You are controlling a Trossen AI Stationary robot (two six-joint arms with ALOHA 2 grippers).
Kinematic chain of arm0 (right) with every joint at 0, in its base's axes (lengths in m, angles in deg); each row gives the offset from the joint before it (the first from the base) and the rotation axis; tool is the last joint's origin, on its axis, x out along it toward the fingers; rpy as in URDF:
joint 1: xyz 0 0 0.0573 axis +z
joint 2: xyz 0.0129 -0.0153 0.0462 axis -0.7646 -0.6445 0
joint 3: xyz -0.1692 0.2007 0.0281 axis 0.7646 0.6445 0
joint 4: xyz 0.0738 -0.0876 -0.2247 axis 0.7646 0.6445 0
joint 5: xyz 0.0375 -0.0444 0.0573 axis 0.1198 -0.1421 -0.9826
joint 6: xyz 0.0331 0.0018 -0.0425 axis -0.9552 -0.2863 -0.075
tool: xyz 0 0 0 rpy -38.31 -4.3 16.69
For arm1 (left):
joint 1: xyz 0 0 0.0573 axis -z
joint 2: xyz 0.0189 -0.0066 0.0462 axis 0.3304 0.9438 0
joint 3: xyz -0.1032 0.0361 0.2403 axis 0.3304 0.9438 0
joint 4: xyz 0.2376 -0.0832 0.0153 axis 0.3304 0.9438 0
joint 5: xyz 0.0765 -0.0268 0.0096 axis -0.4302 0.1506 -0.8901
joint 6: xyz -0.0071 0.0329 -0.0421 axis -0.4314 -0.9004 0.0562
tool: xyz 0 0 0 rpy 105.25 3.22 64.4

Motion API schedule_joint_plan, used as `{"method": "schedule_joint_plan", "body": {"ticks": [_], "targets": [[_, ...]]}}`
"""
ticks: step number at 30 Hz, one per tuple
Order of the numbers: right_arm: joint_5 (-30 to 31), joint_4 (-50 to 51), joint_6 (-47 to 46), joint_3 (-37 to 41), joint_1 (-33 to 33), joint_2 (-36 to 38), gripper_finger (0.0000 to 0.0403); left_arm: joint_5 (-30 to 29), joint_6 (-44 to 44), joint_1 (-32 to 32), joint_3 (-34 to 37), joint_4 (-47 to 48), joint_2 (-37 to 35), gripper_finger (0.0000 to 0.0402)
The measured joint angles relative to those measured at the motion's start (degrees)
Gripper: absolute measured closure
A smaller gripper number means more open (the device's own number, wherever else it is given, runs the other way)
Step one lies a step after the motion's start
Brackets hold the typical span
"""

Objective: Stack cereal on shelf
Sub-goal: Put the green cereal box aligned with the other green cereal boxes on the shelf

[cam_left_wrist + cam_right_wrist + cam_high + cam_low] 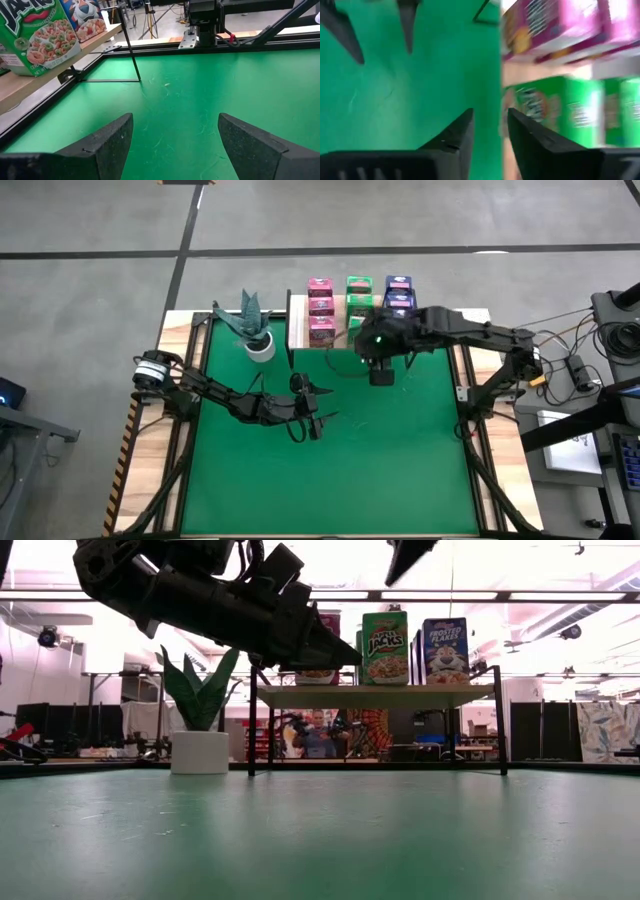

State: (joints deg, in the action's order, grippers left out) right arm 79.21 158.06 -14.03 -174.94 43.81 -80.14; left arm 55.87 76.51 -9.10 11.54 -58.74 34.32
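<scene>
Over on the left, the left gripper [312,420] hangs above the middle of the green mat [400,470], jaws spread wide with nothing between them, parked and waiting. Just behind it a potted plant [255,330] stands at the mat's back-left corner. Moving across, the shelf [296,330] runs along the far edge and it looks full: pink cereal boxes [321,310], then green cereal boxes [359,295], then blue cereal boxes [399,290], side by side in rows. On the right, the right gripper [381,370] sits just in front of the green row, fingers [457,140] drawn nearly together with only a narrow gap, gripping nothing. My read: stacking is about finished, no carton lies loose on the mat, so the next move calls for a clean back-off without nudging the green boxes. The mat looks flat and lightly scuffed; beyond it, a bright workshop with desks, and a person seated far off behind the shelf legs
</scene>
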Motion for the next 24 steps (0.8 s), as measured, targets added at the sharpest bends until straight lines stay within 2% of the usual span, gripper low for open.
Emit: {"method": "schedule_joint_plan", "body": {"ticks": [5, 10, 13, 20, 24], "targets": [[2.4, -0.4, -1.7, 7.8, 1.4, 0.0, 0.0341, 0.0, 0.4, 0.0, 0.0, 0.0, 0.0, 0.0127], [11.0, -3.5, 0.2, 15.6, 1.3, -0.1, 0.0386, 0.0, 0.4, 0.0, 0.0, 0.0, 0.0, 0.0127], [15.9, -5.8, 2.2, 18.4, 1.3, -0.1, 0.0393, 0.0, 0.4, 0.0, 0.0, 0.0, 0.0, 0.0127], [22.3, -10.7, 6.1, 21.1, 1.2, -0.1, 0.0394, 0.0, 0.4, 0.0, 0.0, 0.0, 0.0, 0.0127], [23.1, -11.8, 7.5, 21.2, 1.0, -0.1, 0.0394, 0.0, 0.4, 0.0, 0.0, 0.0, 0.0, 0.0127]]}}
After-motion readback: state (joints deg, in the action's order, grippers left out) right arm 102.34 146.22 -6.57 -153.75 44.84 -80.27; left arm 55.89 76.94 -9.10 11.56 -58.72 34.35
